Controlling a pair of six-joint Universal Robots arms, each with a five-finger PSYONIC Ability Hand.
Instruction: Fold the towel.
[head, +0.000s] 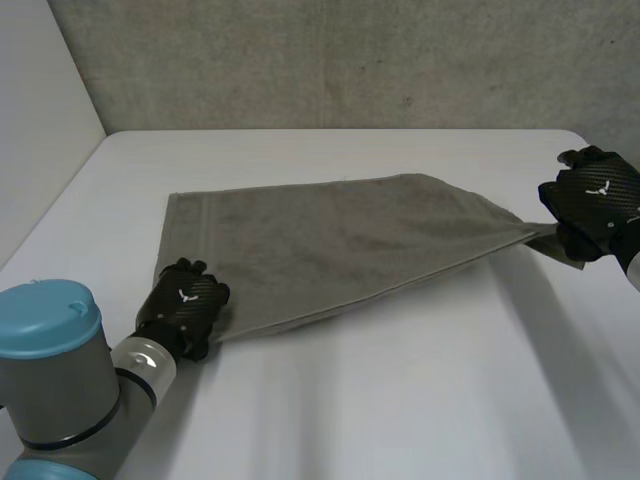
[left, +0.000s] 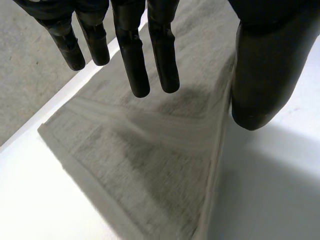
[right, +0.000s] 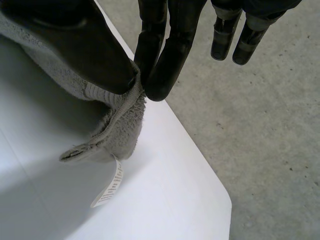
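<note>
The right hand (head: 592, 198), at about 3 o'clock on the white table (head: 400, 410), has its thumb and fingers (right: 162, 60) clamped on a corner of the grey towel (head: 330, 245). It holds that corner lifted off the surface, and a white label (right: 111, 186) dangles under the pinch. From there the cloth runs taut toward 8 o'clock, where the left hand (head: 188, 305) sits at the near left corner, fingers straight and apart from the thumb, gripping nothing. The far edge lies flat toward 11 o'clock. The near edge looks doubled, so one fold seems made. Laying it down smooth and at least one further fold appear left.
</note>
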